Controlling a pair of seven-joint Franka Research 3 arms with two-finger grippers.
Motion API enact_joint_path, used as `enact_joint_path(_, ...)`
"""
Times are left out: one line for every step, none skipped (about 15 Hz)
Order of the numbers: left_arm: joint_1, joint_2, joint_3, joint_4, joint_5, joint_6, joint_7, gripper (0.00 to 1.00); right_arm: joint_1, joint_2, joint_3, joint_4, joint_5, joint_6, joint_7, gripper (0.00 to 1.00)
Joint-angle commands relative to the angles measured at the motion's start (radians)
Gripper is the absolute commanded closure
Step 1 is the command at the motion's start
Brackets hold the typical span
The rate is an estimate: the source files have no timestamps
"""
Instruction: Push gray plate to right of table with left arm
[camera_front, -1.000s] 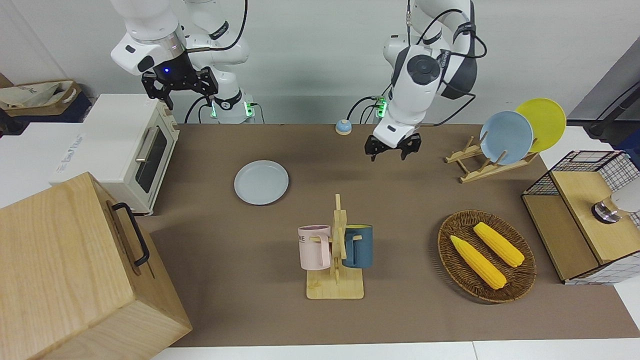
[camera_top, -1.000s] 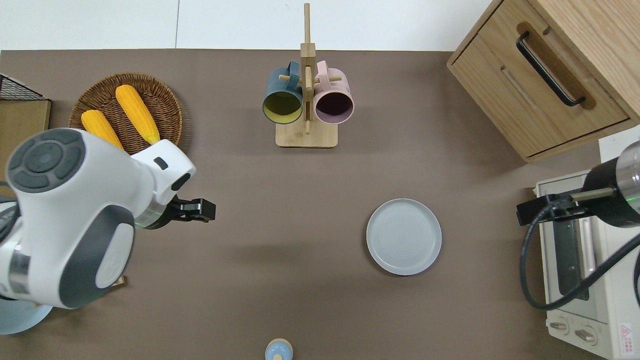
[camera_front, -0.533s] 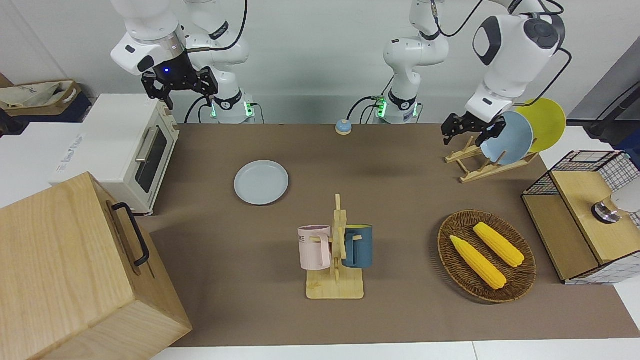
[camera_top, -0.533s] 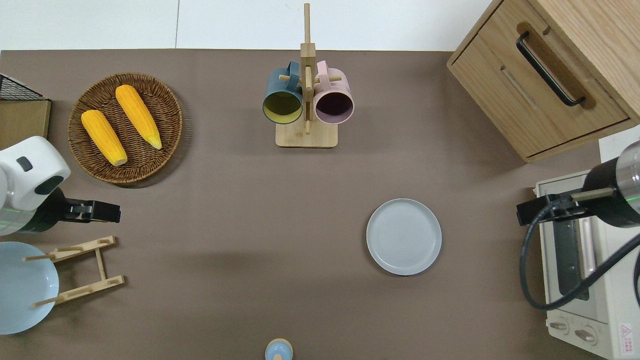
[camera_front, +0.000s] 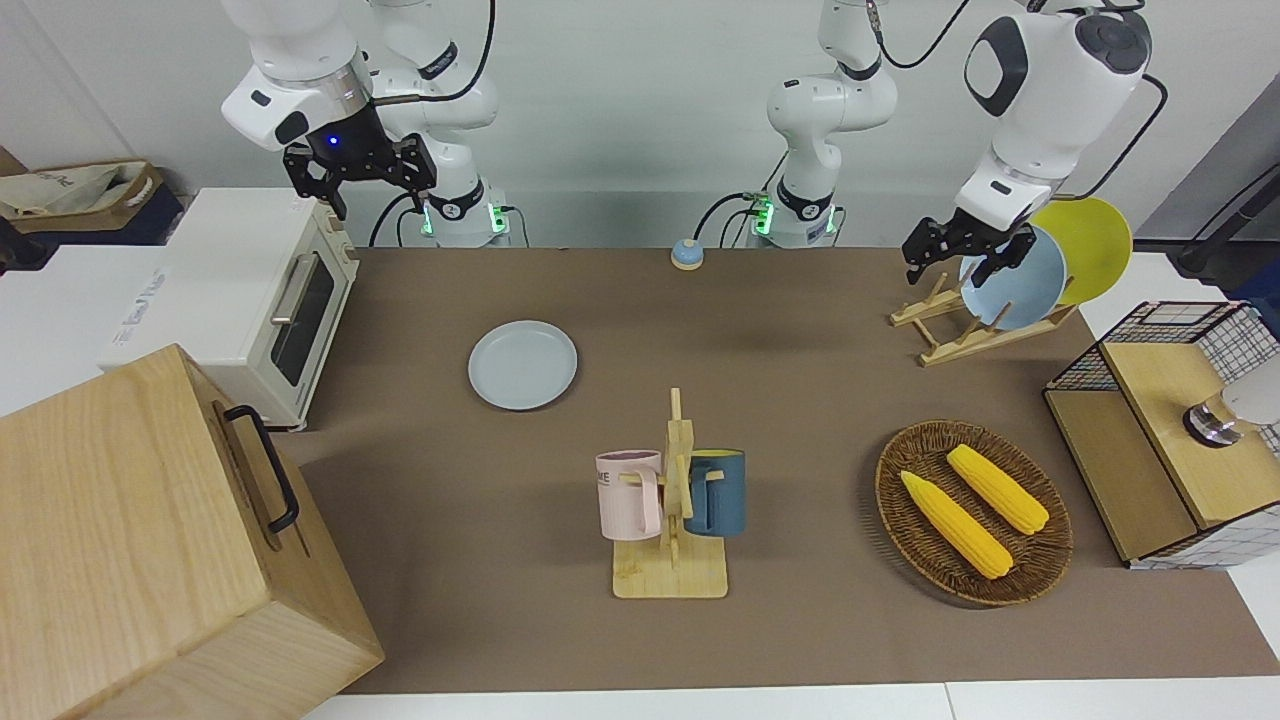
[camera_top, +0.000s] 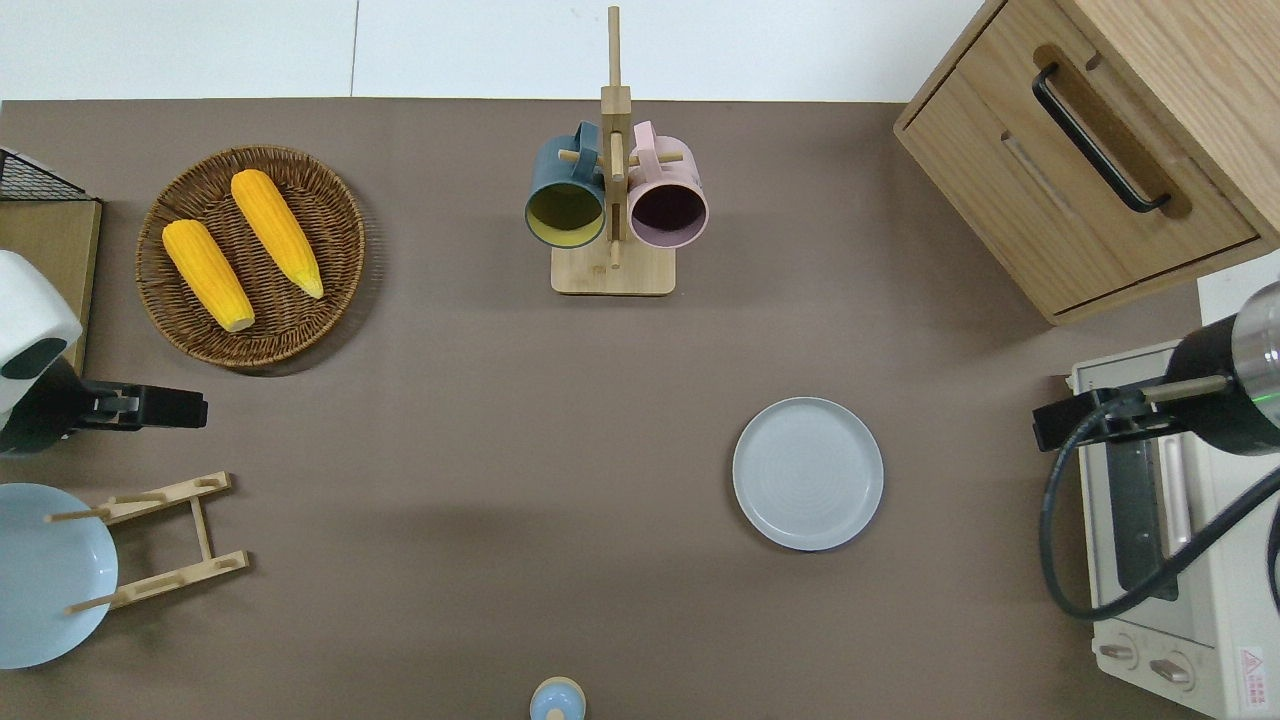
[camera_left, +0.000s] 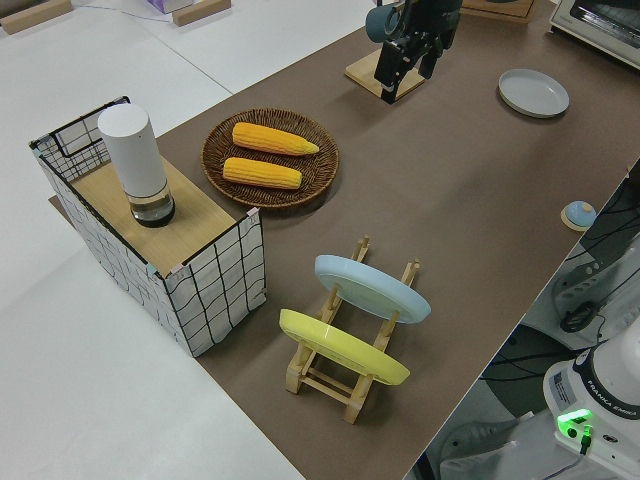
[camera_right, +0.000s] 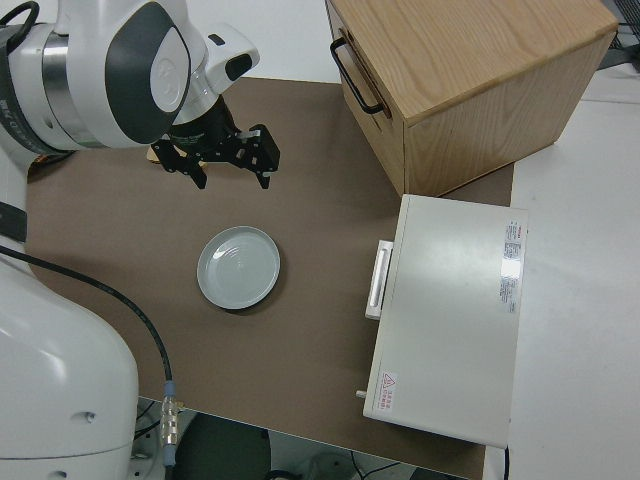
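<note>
Gray plate (camera_top: 808, 473) flat on table (camera_top: 480, 420), left pincer (camera_top: 160, 408) partly cut off

We see a round pale gray plate (camera_front: 523, 365) lying flat on the long brown table (camera_front: 800, 640). Our left arm's black gripper (camera_front: 966, 245) hangs open beside a wooden rack's sky-blue plate (camera_front: 1020, 280). Our right arm is parked.

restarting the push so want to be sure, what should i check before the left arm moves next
1. Gray plate flat on the table, nothing on it: ok.
2. Left claw at the plate: not ok, it hangs over bare table beside the plate rack.
3. Left claw open: ok.
4. Bare table between plate and toaster oven: ok.
5. Right arm parked: ok.
</note>
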Motion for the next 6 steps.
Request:
enact_joint_path(-0.005,-0.012,-0.018,0.016,0.044,-0.033,0.013,0.01,-0.02,-0.002,0.016,0.009,0.004,-0.016,0.012,0.017)
enact_joint_path(-0.008,-0.015,-0.024,0.015,0.045,-0.033,0.011,0.01,-0.02,-0.002,0.016,0.009,0.004,-0.016,0.012,0.017)
enact_joint_path(-0.008,-0.013,-0.025,0.016,0.045,-0.034,0.011,0.01,-0.019,-0.002,0.016,0.009,0.004,-0.016,0.012,0.017)
enact_joint_path(-0.008,-0.013,-0.025,0.015,0.045,-0.034,0.011,0.01,-0.02,-0.002,0.016,0.009,0.004,-0.016,0.012,0.017)
enact_joint_path(-0.008,-0.015,-0.027,0.016,0.046,-0.034,0.011,0.01,-0.019,-0.002,0.016,0.009,0.004,-0.016,0.012,0.017)
enact_joint_path(-0.008,-0.013,-0.027,0.016,0.046,-0.033,0.011,0.01,-0.019,-0.002,0.016,0.009,0.004,-0.016,0.013,0.017)
